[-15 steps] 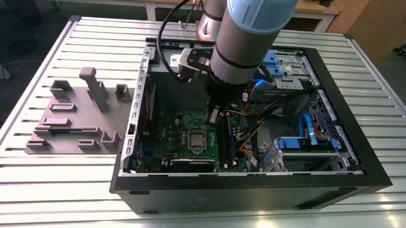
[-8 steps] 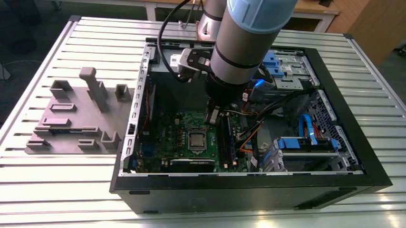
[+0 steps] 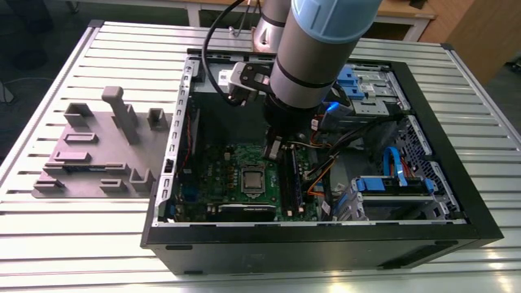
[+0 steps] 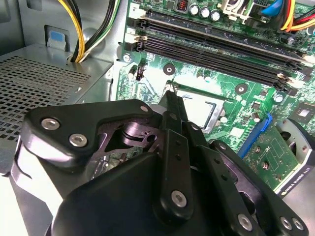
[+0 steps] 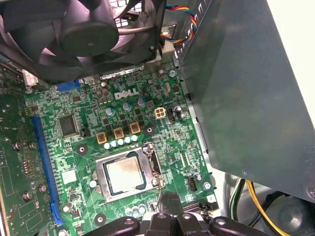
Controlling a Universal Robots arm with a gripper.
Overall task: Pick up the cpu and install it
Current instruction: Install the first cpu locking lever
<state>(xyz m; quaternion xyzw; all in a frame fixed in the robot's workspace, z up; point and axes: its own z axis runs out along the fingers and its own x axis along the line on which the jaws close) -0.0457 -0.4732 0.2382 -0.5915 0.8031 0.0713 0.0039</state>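
One robot arm (image 3: 313, 55) reaches down into an open computer case (image 3: 326, 244) lying on its side on a slatted metal table (image 3: 82, 244). Its gripper (image 3: 275, 148) hangs low over the green motherboard (image 3: 219, 177), just beside the processor socket. The cpu (image 5: 127, 176) lies flat inside the socket frame (image 5: 101, 169) — its silver top shows plainly in the first wrist view, and in the exterior view it appears as a pale square (image 3: 253, 179) near the middle of the board. The gripper holds nothing: in the second wrist view its two slim black fingers (image 4: 172, 105) lie pressed together, their tips ending at the socket's edge with the chip's shiny top (image 4: 199, 110) just beyond them. In the first wrist view the same fingertips (image 5: 169, 200) sit beside the socket's metal lever (image 5: 153, 164), close to the cpu but apart from it.

Long black memory slots (image 4: 216, 44) run across the board past the socket, and bundled yellow and black cables (image 4: 86, 34) drop along the case wall. A black fan (image 5: 88, 34) looms over the board's far end. Outside the case, on the exterior view's left, a grey plastic fixture (image 3: 94, 155) with upright blocks rests on the table — well apart from the arm.
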